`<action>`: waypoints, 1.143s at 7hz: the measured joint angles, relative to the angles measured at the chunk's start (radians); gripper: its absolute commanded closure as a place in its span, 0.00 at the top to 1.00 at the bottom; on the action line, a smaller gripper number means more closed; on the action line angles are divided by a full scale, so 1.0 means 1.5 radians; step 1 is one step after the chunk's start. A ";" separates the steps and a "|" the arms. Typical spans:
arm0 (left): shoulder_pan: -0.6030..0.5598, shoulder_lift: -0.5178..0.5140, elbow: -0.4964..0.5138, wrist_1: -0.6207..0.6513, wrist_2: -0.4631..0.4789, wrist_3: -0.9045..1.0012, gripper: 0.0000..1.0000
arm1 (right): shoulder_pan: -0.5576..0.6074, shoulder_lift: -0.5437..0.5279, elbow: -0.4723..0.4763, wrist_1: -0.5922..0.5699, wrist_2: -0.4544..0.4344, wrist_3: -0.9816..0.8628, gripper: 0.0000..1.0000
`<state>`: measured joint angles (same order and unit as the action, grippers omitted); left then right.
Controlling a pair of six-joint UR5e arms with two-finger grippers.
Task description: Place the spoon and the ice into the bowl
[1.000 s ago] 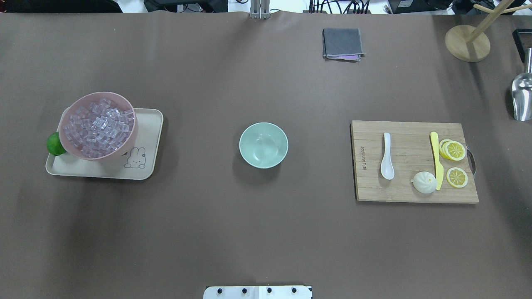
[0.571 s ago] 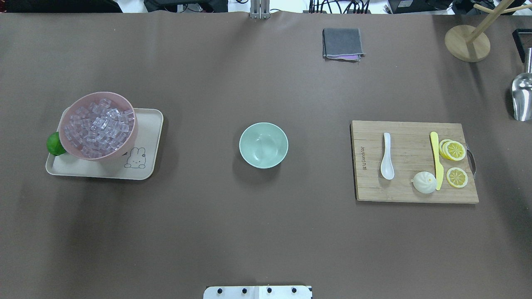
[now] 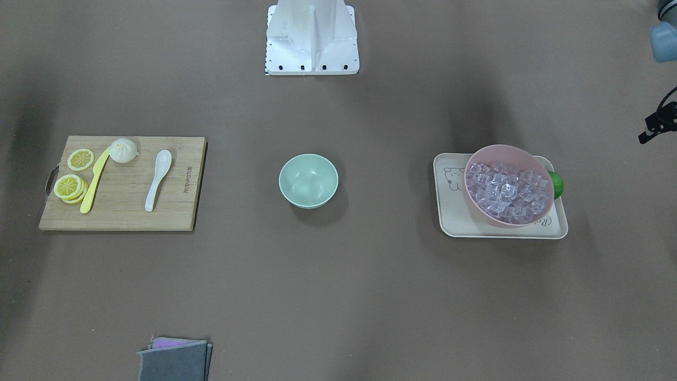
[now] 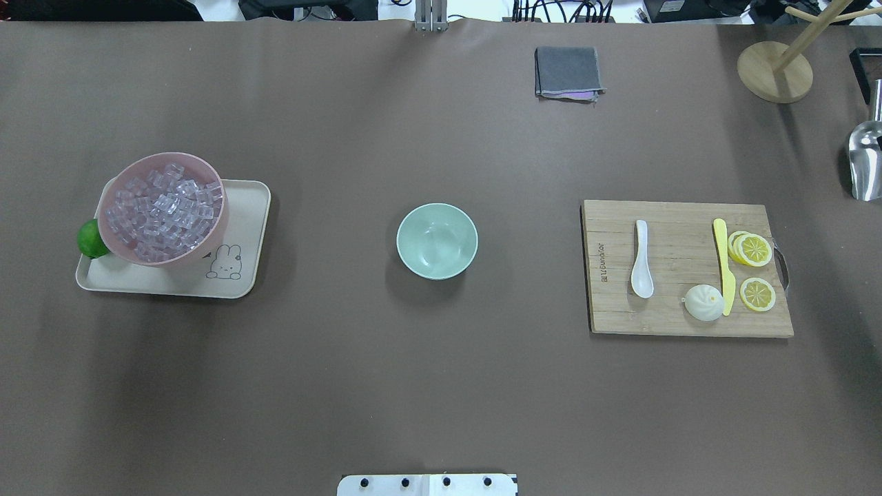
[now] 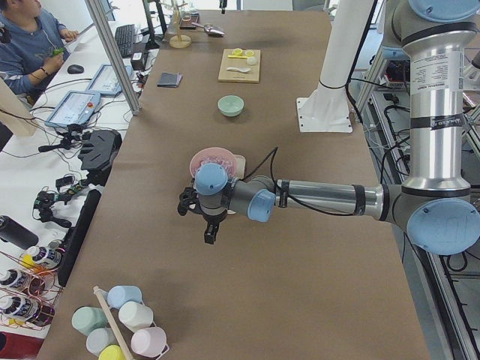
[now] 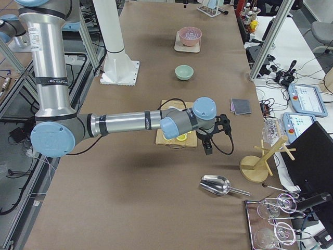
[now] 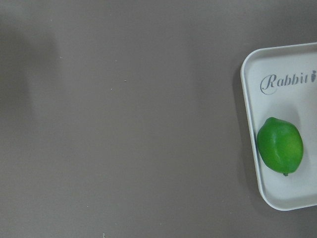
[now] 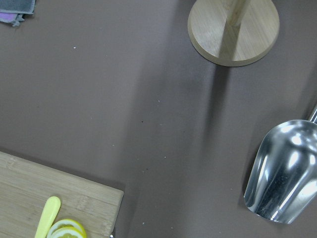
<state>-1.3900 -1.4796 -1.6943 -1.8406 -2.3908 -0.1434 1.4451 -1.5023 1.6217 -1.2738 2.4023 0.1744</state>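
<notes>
The white spoon (image 4: 641,265) lies on the wooden cutting board (image 4: 679,317), scoop toward me; it also shows in the front view (image 3: 157,180). The mint-green bowl (image 4: 437,240) stands empty at the table's middle. Clear ice cubes (image 4: 165,210) fill the pink bowl (image 4: 162,156) on the beige tray (image 4: 241,213). My left gripper (image 5: 211,234) hangs above the table just outside the tray's outer end. My right gripper (image 6: 208,148) hangs beyond the board's outer end. I cannot tell whether either is open or shut.
A yellow knife (image 4: 722,265), lemon slices (image 4: 752,249) and a white bun (image 4: 703,302) share the board. A lime (image 7: 280,145) lies on the tray beside the pink bowl. A metal scoop (image 8: 282,171), a wooden stand base (image 8: 233,29) and a grey cloth (image 4: 568,71) lie farther off.
</notes>
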 measured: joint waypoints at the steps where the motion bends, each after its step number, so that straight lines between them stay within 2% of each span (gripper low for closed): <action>1: 0.000 -0.001 0.000 -0.007 0.001 0.001 0.99 | -0.002 0.001 0.003 0.001 -0.002 0.025 1.00; 5: 0.000 0.009 -0.005 -0.061 0.001 -0.002 0.99 | -0.029 0.004 0.006 0.017 -0.011 0.059 1.00; 8: -0.001 0.010 -0.007 -0.075 0.000 -0.002 0.97 | -0.074 -0.013 0.008 0.099 -0.032 0.063 1.00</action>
<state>-1.3912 -1.4639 -1.7047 -1.9531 -2.3909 -0.1464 1.3344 -1.5212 1.6334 -1.1258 2.3536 0.2697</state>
